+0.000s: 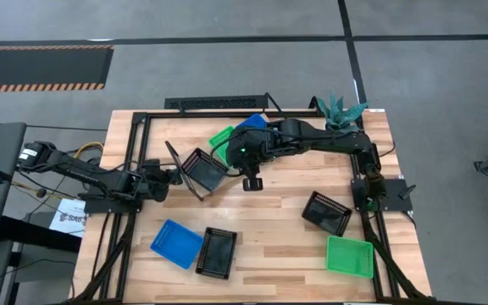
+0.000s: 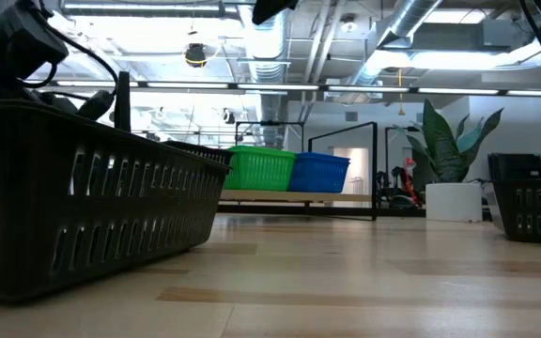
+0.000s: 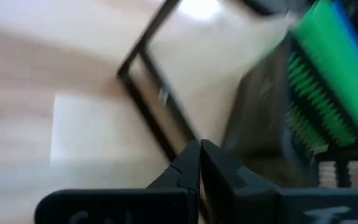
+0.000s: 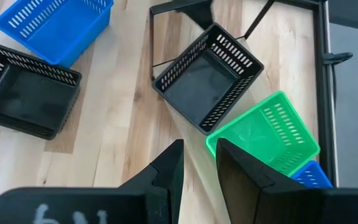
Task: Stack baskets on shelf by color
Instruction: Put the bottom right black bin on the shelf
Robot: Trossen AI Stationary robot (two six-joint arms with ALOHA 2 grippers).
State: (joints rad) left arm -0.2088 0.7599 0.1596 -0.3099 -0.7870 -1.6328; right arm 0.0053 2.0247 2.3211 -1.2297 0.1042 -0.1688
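High view counts seven small perforated plastic baskets. Nearest on the wooden bench (image 1: 269,254) lie a blue one (image 1: 176,243), a black one (image 1: 216,252) and a green one (image 1: 349,256). Farther sits a black one (image 1: 326,212). On the light wood shelf (image 1: 227,182) rest black (image 1: 203,169), green (image 1: 222,136) and blue (image 1: 251,123). They look light, fairly stiff; a side wall's rim seems the best hold. Left claw (image 1: 174,176) is clenched on a thin black frame; right claw (image 1: 252,182) hangs slightly parted, empty.
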